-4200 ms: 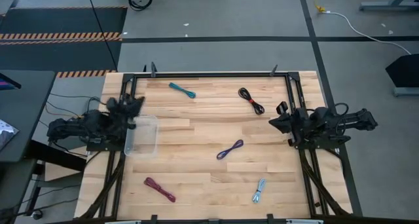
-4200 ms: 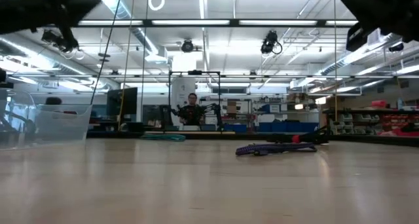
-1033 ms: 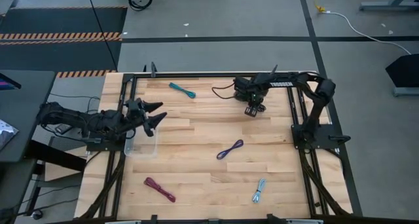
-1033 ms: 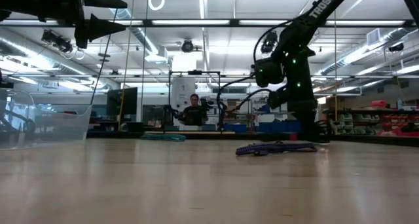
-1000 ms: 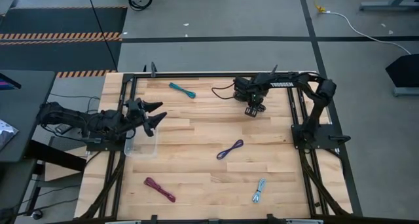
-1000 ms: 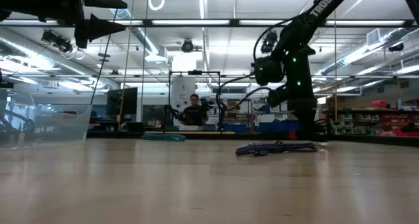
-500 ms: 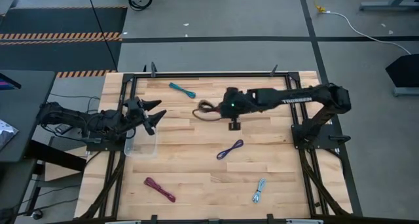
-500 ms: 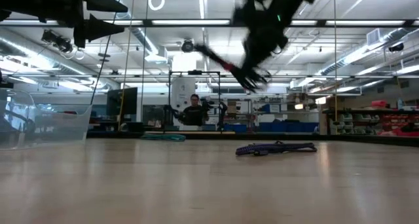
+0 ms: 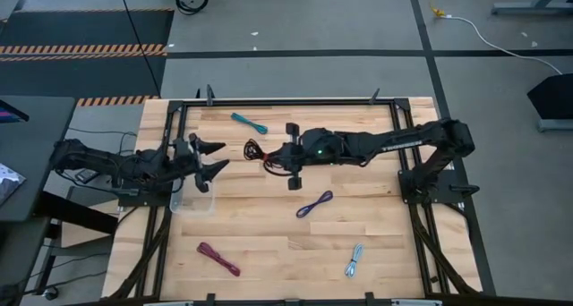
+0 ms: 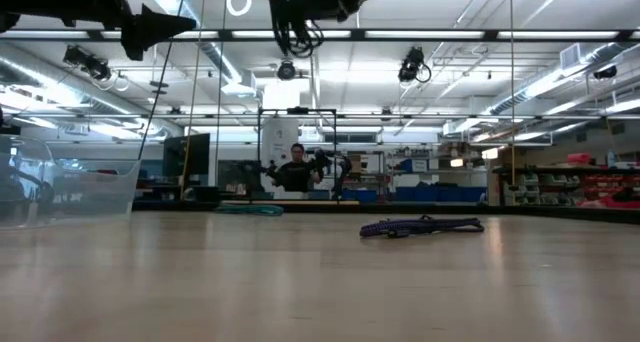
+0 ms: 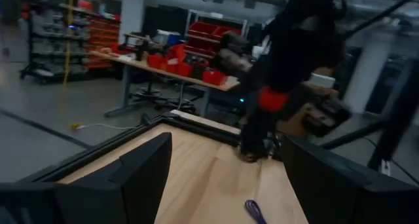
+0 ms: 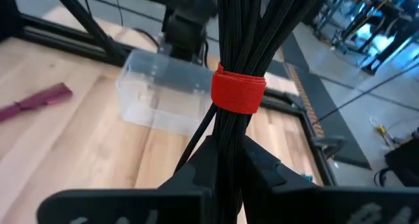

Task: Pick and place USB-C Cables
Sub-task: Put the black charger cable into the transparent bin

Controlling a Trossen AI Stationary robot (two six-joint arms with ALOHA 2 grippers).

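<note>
Right gripper (image 9: 266, 159), clamped on the black-and-red cable (image 12: 237, 86), carries it aloft at desk (image 9: 269, 243) centre toward the clear tub (image 9: 193, 199) at 9 o'clock, presumably its drop point; left gripper (image 9: 208, 157) waits spread above that tub.

5 USB-C cables: teal cable (image 9: 250, 123), black-and-red cable (image 9: 256, 151) (held up off the wood in the right gripper (image 9: 269, 159)), purple cable (image 9: 314, 204), maroon cable (image 9: 218, 259), pale blue-grey cable (image 9: 354, 260). 1 clear tub (image 9: 194, 201). 2 arms, 2 grippers incl. left gripper (image 9: 211, 156).
</note>
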